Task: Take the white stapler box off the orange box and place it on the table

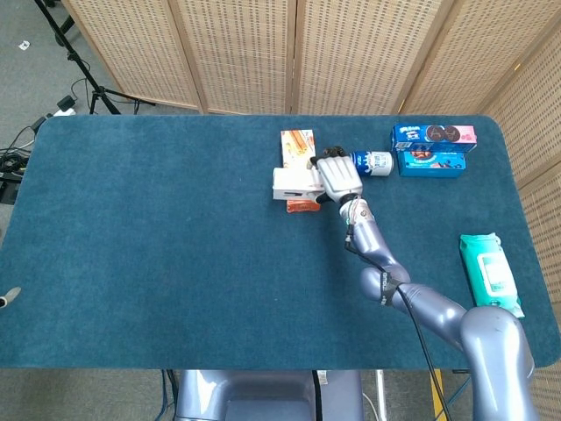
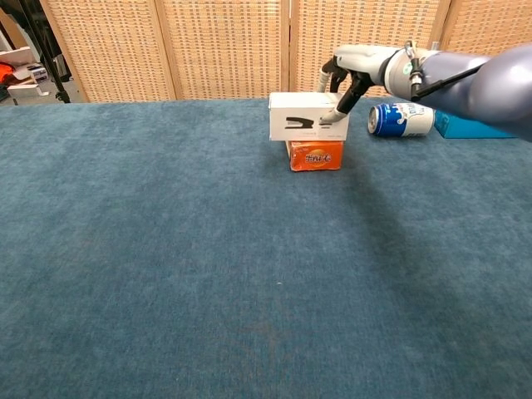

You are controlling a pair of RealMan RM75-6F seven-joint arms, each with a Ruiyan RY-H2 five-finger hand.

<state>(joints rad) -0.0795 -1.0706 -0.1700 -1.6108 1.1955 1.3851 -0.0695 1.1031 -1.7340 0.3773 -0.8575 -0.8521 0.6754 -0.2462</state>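
The white stapler box (image 1: 294,181) (image 2: 301,117) lies across the small orange box (image 1: 300,206) (image 2: 315,155) at the far middle of the blue table (image 1: 158,246). My right hand (image 1: 337,178) (image 2: 345,71) grips the white box's right end. Its thumb presses the front face and its fingers reach over the top to the back. The box sits a little off-centre to the left on the orange box. Only a tip of my left hand (image 1: 7,298) shows at the table's near left edge.
A blue can (image 1: 375,162) (image 2: 401,119) lies on its side just right of my hand, with blue cookie boxes (image 1: 434,149) beyond it. The orange box's far end shows behind the white box. A teal wipes pack (image 1: 491,274) sits by the right edge.
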